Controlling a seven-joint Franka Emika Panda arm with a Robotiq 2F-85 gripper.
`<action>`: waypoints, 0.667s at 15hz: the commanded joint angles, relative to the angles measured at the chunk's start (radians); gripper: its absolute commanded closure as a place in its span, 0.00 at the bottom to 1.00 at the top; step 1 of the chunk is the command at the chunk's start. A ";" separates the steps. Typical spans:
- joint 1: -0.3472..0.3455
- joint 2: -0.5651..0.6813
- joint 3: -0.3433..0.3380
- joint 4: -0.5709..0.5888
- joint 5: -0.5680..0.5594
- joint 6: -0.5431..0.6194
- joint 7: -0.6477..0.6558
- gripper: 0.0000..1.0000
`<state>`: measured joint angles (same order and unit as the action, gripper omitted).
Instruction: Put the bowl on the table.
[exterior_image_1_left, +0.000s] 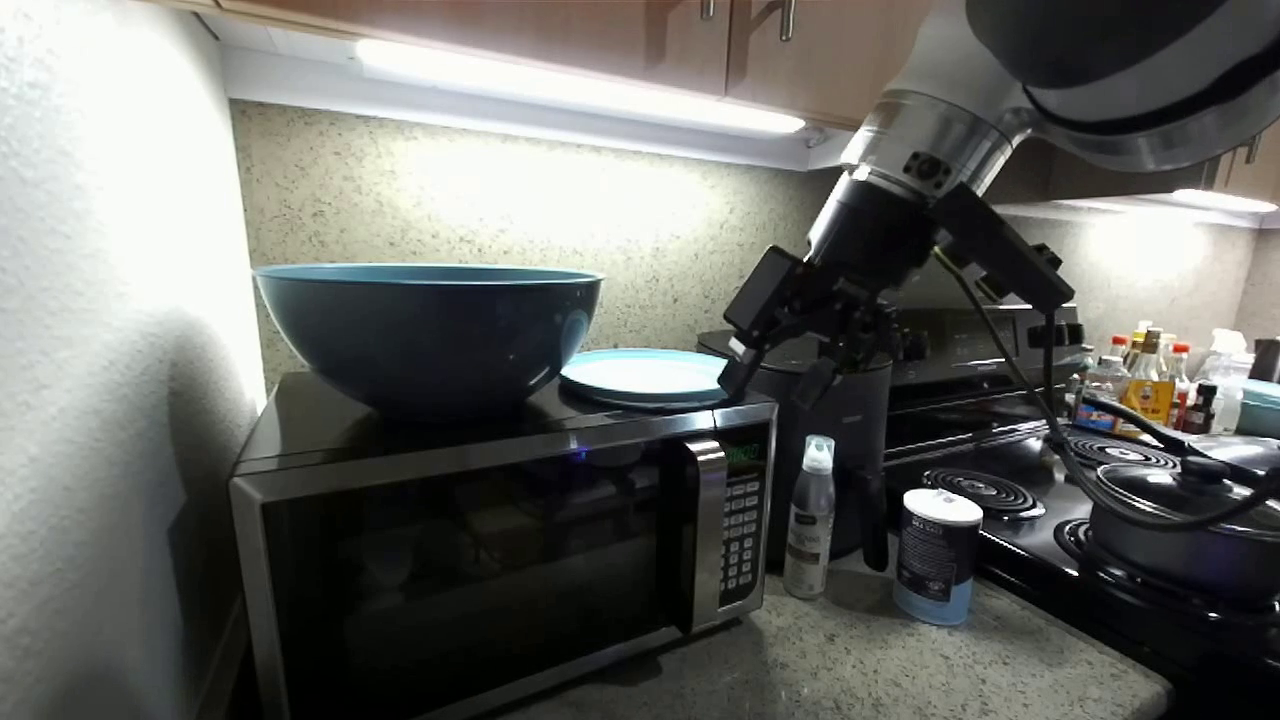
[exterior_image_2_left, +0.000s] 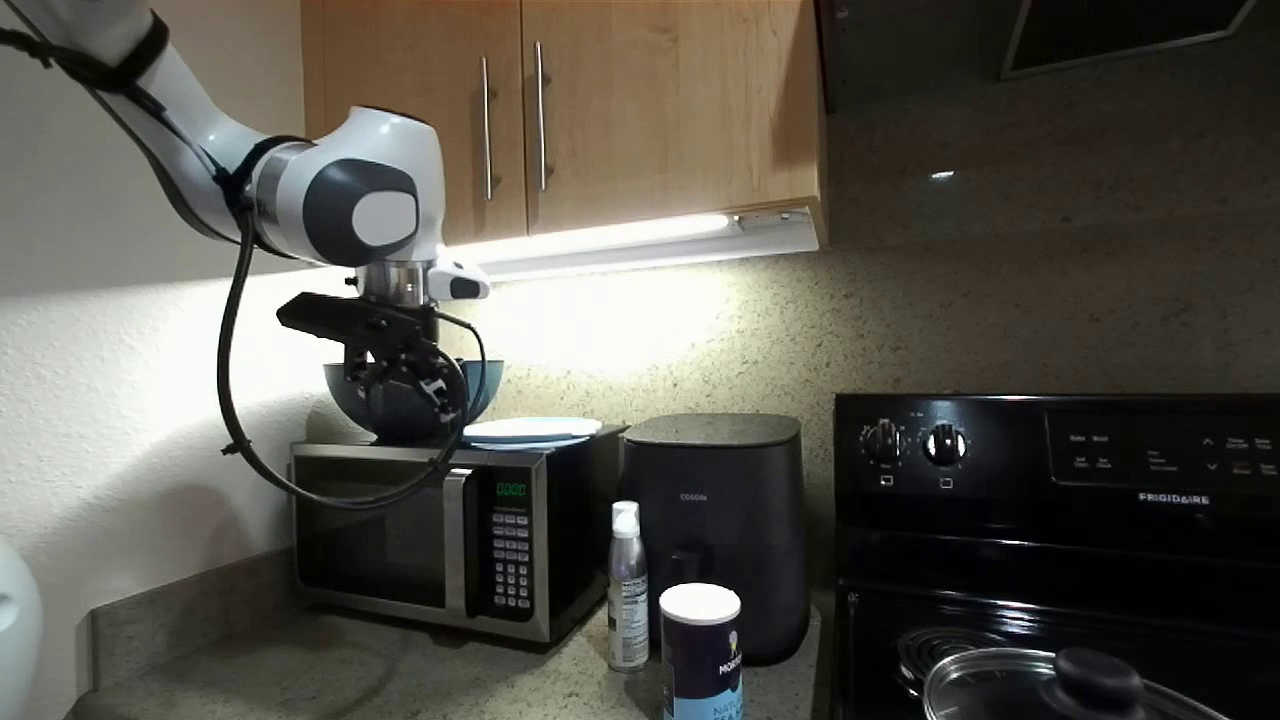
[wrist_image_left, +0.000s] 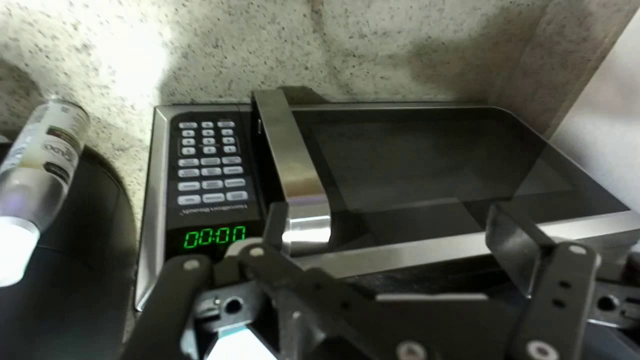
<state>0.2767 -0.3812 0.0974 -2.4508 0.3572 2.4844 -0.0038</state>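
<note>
Teal bowl (exterior_image_1_left: 428, 345) (glossy, round) tops microwave (exterior_image_1_left: 470, 560).

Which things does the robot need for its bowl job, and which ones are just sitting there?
For the job:
dark teal bowl
gripper, open
speckled countertop, maybe the "table" it means

Just sitting there:
microwave, under the bowl
pale blue plate
Cosori air fryer
silver bottle with a white cap
Morton salt canister
glass-lidded pot
Frigidaire stove
</note>
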 joint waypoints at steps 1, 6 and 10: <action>0.005 -0.004 0.001 0.003 0.027 0.009 -0.032 0.00; 0.011 0.008 0.005 -0.001 0.058 0.122 -0.043 0.00; 0.062 0.050 0.010 0.015 0.108 0.382 -0.058 0.00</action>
<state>0.3114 -0.3675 0.0959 -2.4482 0.4261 2.7213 -0.0655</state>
